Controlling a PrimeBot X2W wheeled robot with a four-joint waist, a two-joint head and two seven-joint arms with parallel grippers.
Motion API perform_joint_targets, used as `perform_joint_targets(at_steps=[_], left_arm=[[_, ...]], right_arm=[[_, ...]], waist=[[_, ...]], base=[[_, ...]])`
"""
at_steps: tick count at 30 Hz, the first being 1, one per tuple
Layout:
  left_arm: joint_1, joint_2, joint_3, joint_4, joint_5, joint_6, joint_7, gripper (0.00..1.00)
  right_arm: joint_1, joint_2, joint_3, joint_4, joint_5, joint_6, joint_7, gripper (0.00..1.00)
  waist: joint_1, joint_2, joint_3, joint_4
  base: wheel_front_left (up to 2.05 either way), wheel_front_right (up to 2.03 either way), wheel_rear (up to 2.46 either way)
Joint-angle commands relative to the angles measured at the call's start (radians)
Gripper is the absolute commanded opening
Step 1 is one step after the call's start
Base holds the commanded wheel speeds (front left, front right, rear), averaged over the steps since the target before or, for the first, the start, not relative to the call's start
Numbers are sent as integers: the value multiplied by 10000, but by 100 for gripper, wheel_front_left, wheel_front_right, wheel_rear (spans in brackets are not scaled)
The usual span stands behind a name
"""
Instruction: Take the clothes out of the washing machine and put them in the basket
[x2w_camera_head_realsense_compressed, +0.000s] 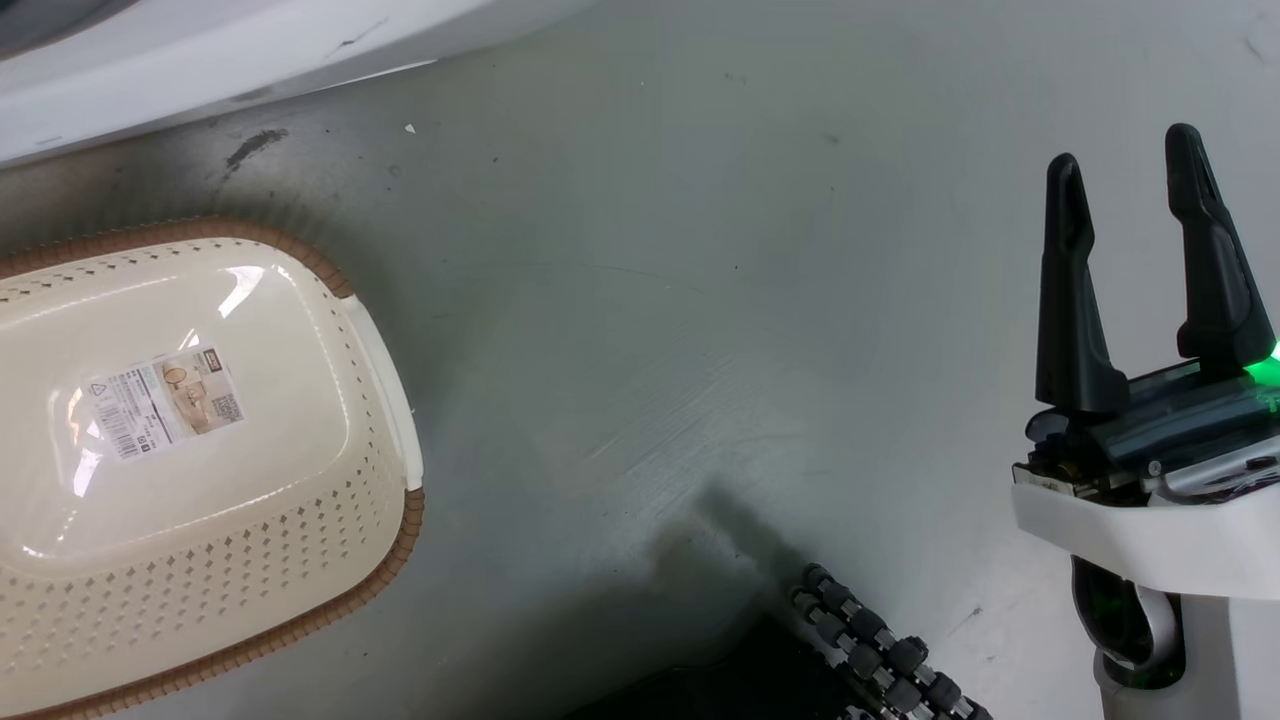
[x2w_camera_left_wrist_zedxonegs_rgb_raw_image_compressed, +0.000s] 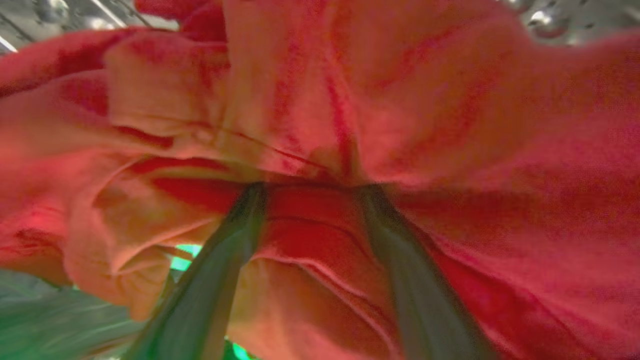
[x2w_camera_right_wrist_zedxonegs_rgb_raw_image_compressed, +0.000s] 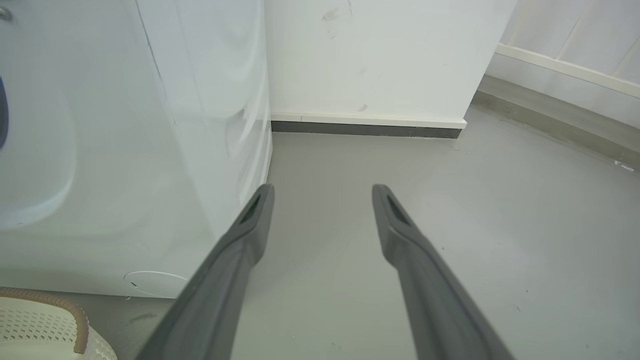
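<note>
Two pincers are out, but just one is at the clothes. The left pincer (x2w_camera_left_wrist_zedxonegs_rgb_raw_image_compressed: 311, 189) is inside the washing machine (x2w_camera_head_realsense_compressed: 200, 70); bits of the shiny steel drum (x2w_camera_left_wrist_zedxonegs_rgb_raw_image_compressed: 545, 20) peek out above the cloth. Its two fingers are apart, and their tips are pushed into the clothes (x2w_camera_left_wrist_zedxonegs_rgb_raw_image_compressed: 425, 100), which are soft, red and all bunched up. A fold of red cloth sits between the fingers, but they are not squeezing it yet. I cannot tell if this heap is one piece or more.

The right pincer (x2w_camera_head_realsense_compressed: 1122, 150) is outside the washing machine, over the grey floor (x2w_camera_head_realsense_compressed: 650, 300). Its fingers are wide apart too and hold nothing.

The basket (x2w_camera_head_realsense_compressed: 300, 250) stands on the floor just in front of the washing machine. No clothes are in it, and the paper label (x2w_camera_head_realsense_compressed: 165, 400) on its bottom is plain to see.

I think the job has hardly begun, and the next step is to squeeze the cloth and pull it out. Some things could go wrong. If the fingers close on only a thin fold, the cloth may slip free when the arm pulls. If the heap is tangled, part of it may be left inside the washing machine. A long piece may also hang down and land on the floor in front of the washing machine, not in the basket.
</note>
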Motion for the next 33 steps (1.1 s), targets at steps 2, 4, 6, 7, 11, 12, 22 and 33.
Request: perform_joint_targets(at_steps=[2,4,6,7,11,12,22,33], left_arm=[[41,76,-150,-45,124,22,-7,100],[47,90,-156,-31,96,49,21,100],[75,116,-268,-41,161,15,86,100],[90,129,-317,-60,159,-12,92,100],[227,224,-449,-101,89,-131,21,0],[259,260,-479,-157,83,-154,-97,0],[1411,130,-708,-508,-362,-307,-2938,0],[3451,-665,-925,-211,-856,-319,-7054,0]], right_arm=[[-176,10,10,-72,40,-6,-21,100],[-188,8,18,-72,53,-6,-21,100],[-206,8,22,-58,67,-6,-21,100],[-217,8,21,-47,75,-6,-21,100],[-262,8,26,18,74,-6,-21,100],[-254,8,27,35,63,-6,-21,100],[19,7,-86,185,-255,-6,-21,100],[496,9,-256,349,-893,-6,-21,100]], waist=[[-1,0,54,-20],[-1,0,65,-26],[-1,0,72,-21],[-1,0,72,-19],[-1,0,3,-5],[-1,0,-36,-6],[-1,0,-1067,347],[-1,0,-2623,1131]], base=[[0,0,0],[0,0,0],[0,0,0],[0,0,0],[0,0,0],[0,0,0],[0,0,0],[0,0,0]])
